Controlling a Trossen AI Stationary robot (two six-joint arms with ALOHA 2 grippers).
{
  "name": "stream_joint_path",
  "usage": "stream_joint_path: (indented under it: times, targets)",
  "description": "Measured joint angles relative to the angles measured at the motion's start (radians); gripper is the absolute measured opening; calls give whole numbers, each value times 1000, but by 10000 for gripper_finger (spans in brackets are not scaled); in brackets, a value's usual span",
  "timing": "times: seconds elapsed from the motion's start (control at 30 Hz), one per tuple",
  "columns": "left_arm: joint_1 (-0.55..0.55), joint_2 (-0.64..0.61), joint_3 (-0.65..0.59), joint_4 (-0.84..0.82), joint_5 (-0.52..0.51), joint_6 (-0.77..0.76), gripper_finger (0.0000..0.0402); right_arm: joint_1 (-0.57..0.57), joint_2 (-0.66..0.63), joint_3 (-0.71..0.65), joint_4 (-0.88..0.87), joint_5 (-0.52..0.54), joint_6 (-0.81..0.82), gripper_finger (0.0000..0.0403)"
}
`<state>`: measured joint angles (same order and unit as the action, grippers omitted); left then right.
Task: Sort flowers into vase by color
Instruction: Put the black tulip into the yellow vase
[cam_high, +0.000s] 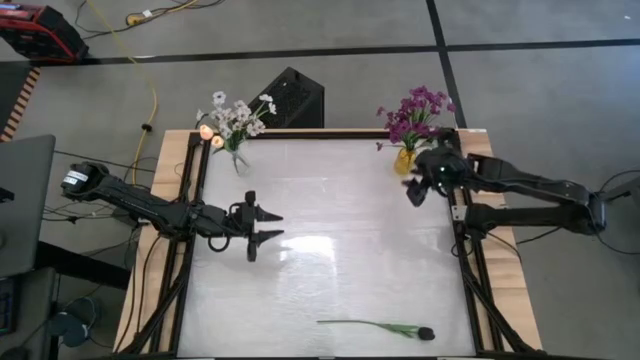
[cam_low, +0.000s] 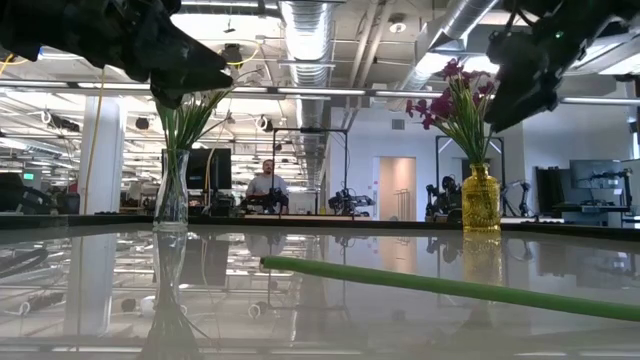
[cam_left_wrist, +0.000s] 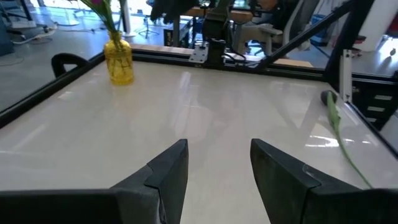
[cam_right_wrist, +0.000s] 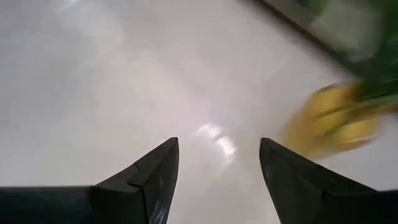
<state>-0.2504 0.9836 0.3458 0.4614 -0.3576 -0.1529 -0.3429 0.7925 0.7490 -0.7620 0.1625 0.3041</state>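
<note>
One long green-stemmed flower with a dark, near-black bud (cam_high: 378, 326) is lying flat on the glossy white tabletop (cam_high: 330, 230) near its front edge, the last stem not yet in a vase, by the look of it. At the far right corner, purple blossoms (cam_high: 420, 112) are already standing in a squat yellow glass vase (cam_high: 405, 160); at the far left corner, white blossoms with peach-orange buds (cam_high: 232, 116) are filling a tall clear glass vase (cam_low: 171, 190). Sorting is therefore looking nearly finished, with the dark stem alone left to place.

The right gripper (cam_high: 418, 186) is hanging just beside the yellow vase, its fingers spread wide and carrying nothing, well apart from the stem across the table. The left gripper (cam_high: 262, 228) is hovering over the table's left middle, jaws parted and empty, the stem lying off toward the front right of it; neither is touching the flower
</note>
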Motion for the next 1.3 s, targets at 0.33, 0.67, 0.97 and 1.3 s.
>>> stream_joint_path:
  times: [0.33, 0.67, 0.97, 1.3]
  targets:
    - [0, 0, 0, 1, 103, 5, 162, 237, 119, 0, 79, -249, 158, 249]
    - [-68, 0, 0, 3, 229, -67, 162, 573, 330, 0, 449, -226, 160, 249]
    - [-226, 185, 2, 226, 196, -52, 162, 756, 513, 0, 603, -100, 167, 249]
    - [-274, 599, 292, 199, 255, -16, 162, 885, 670, 49, 653, -67, 298, 248]
